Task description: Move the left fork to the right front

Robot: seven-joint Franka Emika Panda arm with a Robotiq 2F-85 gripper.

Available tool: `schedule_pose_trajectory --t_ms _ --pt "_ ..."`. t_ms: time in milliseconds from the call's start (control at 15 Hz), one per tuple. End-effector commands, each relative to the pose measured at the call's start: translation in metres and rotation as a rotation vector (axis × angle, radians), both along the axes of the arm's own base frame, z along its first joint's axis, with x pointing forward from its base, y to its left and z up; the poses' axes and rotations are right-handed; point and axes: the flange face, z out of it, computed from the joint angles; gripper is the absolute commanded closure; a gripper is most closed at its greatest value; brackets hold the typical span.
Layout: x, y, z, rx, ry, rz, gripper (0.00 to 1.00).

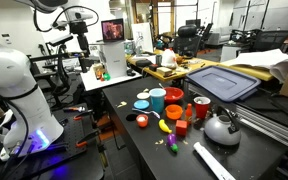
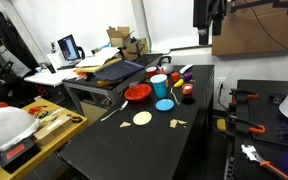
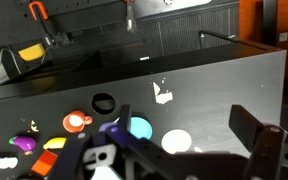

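Jaws spread, empty, well above the counter [image 2: 134, 150]. The left fork [image 2: 111, 113] lies near the counter's long edge, just beside the white disc [image 2: 142, 118], its long axis roughly parallel to that edge. The wrist view hides it; I judge it lies past the disc.

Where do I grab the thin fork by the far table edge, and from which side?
Probably near the middle of the fork, straight down from above, jaws across its length. It lies flat on the black table, thin as a line, so a side approach finds nothing to pinch. Tine end unclear.
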Motion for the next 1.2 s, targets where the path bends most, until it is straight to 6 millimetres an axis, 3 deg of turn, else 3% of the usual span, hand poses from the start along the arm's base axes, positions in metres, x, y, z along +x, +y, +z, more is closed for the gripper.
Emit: schedule_pose_trajectory --t_ms 0,400,933,1133 --pt "0.002 0.009 0.002 -0.011 0.013 0.021 0.0" --pt "0.019 0.023 -0.013 -0.027 0.015 0.03 0.0" --pt "0.075 0.066 -0.038 -0.023 -0.048 0.057 0.0" --pt "0.098 0.073 -0.045 -0.049 -0.061 0.067 0.0"
